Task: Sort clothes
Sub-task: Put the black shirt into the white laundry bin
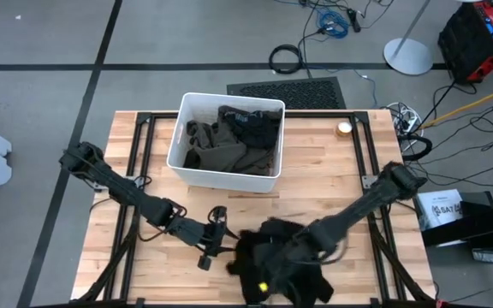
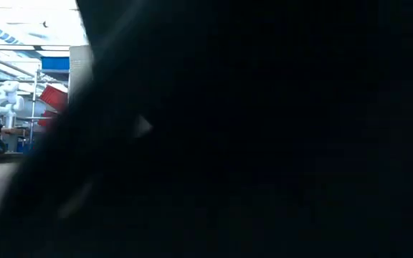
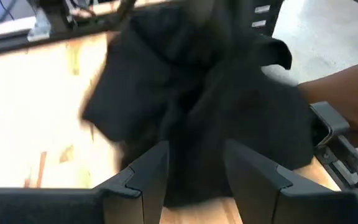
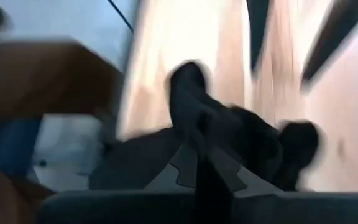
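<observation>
grey floor (image 1: 41, 111); floor vent (image 1: 287, 91); cables (image 1: 332, 21)

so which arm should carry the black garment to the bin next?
Right, probably. The right gripper is shut on the black garment at the table's near edge. The left gripper is open beside the garment, gripping nothing. The white bin already holds dark clothes.

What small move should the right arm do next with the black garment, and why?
Probably lift it slowly. The right pincer is shut on the black garment at the table's near edge, while the white bin with other clothes stands farther back.
</observation>
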`<state>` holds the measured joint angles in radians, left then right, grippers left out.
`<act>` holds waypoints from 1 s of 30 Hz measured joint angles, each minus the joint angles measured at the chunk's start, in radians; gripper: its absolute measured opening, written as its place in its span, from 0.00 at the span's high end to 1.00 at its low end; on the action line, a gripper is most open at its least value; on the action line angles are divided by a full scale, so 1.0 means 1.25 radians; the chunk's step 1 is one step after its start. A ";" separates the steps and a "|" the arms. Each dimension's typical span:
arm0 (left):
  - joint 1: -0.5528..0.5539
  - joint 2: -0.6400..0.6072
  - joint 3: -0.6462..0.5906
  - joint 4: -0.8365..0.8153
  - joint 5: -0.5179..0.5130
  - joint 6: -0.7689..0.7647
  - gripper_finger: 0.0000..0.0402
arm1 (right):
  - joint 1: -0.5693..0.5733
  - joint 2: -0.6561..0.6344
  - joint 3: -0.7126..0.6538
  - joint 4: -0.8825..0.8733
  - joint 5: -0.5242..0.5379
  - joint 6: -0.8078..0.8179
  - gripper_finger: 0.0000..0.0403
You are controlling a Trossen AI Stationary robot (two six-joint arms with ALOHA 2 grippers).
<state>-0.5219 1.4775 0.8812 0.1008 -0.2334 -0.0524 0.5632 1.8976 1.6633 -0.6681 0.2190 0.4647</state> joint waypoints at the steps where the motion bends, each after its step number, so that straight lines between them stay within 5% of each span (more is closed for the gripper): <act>1: -0.004 -0.005 -0.001 0.008 -0.004 0.006 0.59 | 0.009 -0.015 0.024 -0.002 0.016 -0.021 1.00; 5: -0.015 -0.043 -0.026 0.112 0.010 0.034 0.59 | 0.049 -0.086 0.111 -0.004 0.073 -0.100 1.00; 10: -0.043 -0.112 -0.042 0.249 0.132 0.092 0.59 | 0.101 -0.176 0.155 -0.002 0.112 -0.189 1.00; 14: -0.065 -0.159 -0.043 0.297 0.252 0.130 0.59 | 0.125 -0.232 0.155 -0.002 0.119 -0.215 1.00; 18: -0.086 -0.172 -0.043 0.298 0.266 0.155 0.59 | 0.128 -0.247 0.155 -0.001 0.142 -0.216 1.00; 30: -0.105 -0.035 -0.044 0.443 -0.045 0.289 0.59 | 0.113 -0.247 0.155 0.006 0.167 -0.211 1.00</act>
<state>-0.6526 1.4340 0.8261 0.6545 -0.2891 0.3085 0.7042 1.5894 1.8568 -0.6605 0.4277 0.2008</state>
